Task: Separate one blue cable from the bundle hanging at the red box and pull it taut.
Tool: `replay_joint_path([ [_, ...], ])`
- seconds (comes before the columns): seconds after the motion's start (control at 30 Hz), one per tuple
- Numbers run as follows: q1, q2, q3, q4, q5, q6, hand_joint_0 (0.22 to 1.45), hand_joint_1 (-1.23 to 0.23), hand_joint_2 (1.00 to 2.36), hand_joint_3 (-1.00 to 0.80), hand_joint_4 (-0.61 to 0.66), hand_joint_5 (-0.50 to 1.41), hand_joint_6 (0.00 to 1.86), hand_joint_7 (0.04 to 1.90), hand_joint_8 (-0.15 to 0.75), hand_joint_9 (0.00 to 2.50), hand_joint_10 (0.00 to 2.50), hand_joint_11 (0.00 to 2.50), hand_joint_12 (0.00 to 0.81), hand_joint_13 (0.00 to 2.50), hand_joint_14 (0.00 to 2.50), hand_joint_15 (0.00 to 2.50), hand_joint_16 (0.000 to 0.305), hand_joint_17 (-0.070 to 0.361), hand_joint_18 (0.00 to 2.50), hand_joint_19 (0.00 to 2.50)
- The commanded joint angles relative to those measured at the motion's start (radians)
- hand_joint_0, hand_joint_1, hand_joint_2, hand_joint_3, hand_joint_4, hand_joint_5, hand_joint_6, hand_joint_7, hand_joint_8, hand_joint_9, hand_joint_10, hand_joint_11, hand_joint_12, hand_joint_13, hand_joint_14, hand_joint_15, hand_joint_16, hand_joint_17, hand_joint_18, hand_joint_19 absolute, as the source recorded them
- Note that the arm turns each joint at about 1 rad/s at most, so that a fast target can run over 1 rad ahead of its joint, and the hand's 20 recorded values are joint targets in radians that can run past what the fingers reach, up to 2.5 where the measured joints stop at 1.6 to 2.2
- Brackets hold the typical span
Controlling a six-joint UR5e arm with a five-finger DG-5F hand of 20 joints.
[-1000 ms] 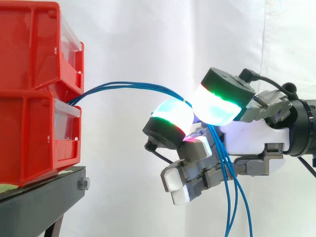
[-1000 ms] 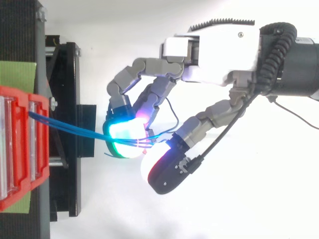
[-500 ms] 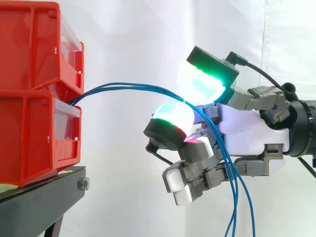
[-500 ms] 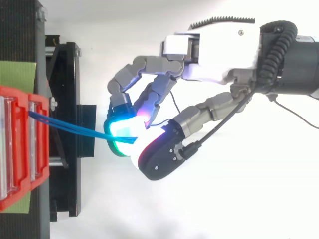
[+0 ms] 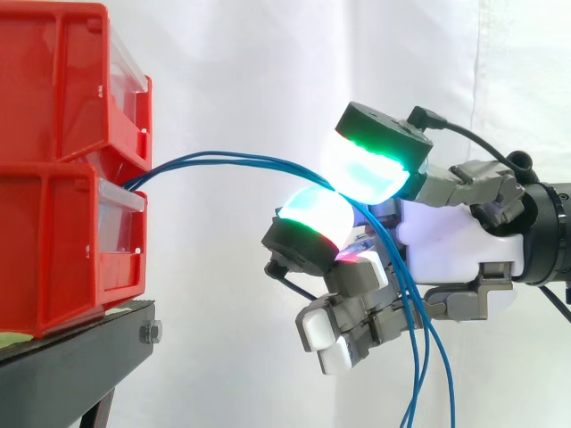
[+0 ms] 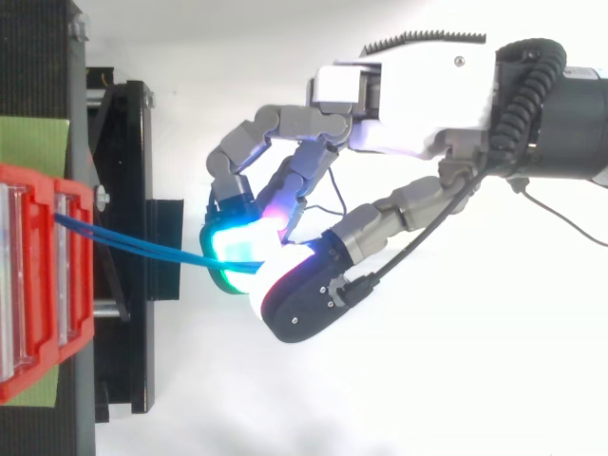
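**Q:** Where were the blue cables point(image 5: 223, 159) hidden from you?

**A:** At both ends. Their start lay out of sight between the red bins point(image 5: 53, 107) on the black stand point(image 5: 71, 357), and the side view's lower edge cut them off.

**Q:** And the hand point(image 5: 446, 245)?

**A:** Curled, it pinched them between two glowing pads point(image 5: 370, 169). From above, one pad covered the pinch, so you could not count the strands held.

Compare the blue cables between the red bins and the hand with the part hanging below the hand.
From the red bins to the hand, the blue cables run nearly level in a shallow arch; below the hand they drop steeply. The first stretch has its strands close together; the hanging stretch fans apart. Both are the same thin blue strands, pinched between the hand's glowing pads, and neither looks taut.
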Motion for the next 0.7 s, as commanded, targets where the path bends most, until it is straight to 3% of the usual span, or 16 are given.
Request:
replay_joint_path([
  [0.0, -0.001, 0.001, 0.0, 0.0, 0.0, 0.0, 0.83, -0.91, 1.0, -0.5, -0.02, -0.18, 0.93, 1.32, 0.292, 1.06, 0.02, 0.99, 0.298, 0.83, 0.02, 0.52, 0.033, 0.075, 0.68, 0.46],
  [0.43, -0.007, 0.01, 0.0, -0.031, -0.017, -0.001, 0.65, -1.01, 1.0, -0.5, 0.09, -0.13, 0.92, 1.34, 0.302, 1.18, 0.02, 1.0, 0.289, 0.89, 0.02, 0.58, 0.031, 0.071, 0.74, 0.47],
  [0.6, -0.011, 0.024, 0.0, -0.068, -0.018, -0.003, 0.52, -0.89, 1.0, -0.5, 0.12, -0.12, 0.91, 1.28, 0.314, 1.2, 0.02, 0.99, 0.309, 0.92, 0.02, 0.6, 0.035, 0.079, 0.76, 0.48],
  [0.67, -0.013, 0.024, 0.0, -0.074, -0.018, -0.003, 0.51, -0.77, 1.0, -0.5, 0.14, -0.12, 0.9, 1.26, 0.328, 1.2, 0.02, 0.98, 0.327, 0.92, 0.02, 0.59, 0.038, 0.086, 0.76, 0.48],
])
